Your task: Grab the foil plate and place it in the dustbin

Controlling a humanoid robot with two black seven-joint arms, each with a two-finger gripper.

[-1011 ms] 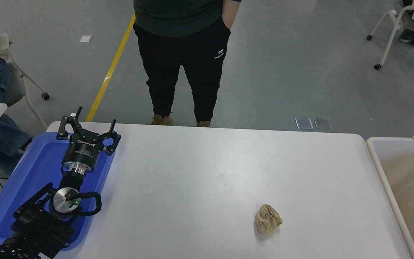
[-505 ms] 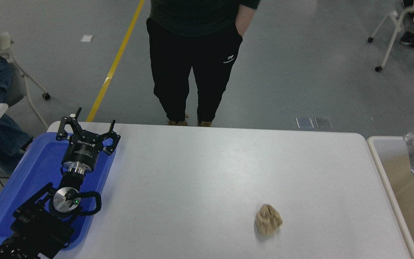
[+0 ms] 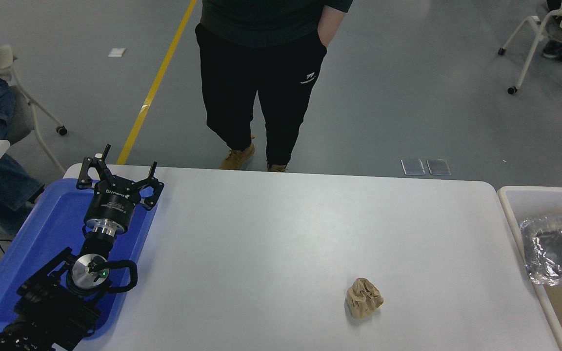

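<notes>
We see the foil plate [image 3: 556, 251] at the right edge of the picture. It is shiny, silver and crinkly. It hangs above the dustbin [image 3: 510, 214], overlapping the bin's white rim on the side next to the table. Part of the plate runs out of the picture, so we cannot see all of it.

We cannot see the right arm or its gripper at all, so we cannot see what is holding the plate.

The left gripper [image 3: 117, 171] is at the lower left, over the blue tray [image 3: 51, 219]. Its black fingers are spread wide apart and there is nothing between them.

A small brown paper ball [image 3: 364, 298] lies on the white table [image 3: 281, 234], near the front and well apart from the dustbin.

A person [image 3: 266, 73] in dark trousers and tan boots stands at the far side of the table.
</notes>
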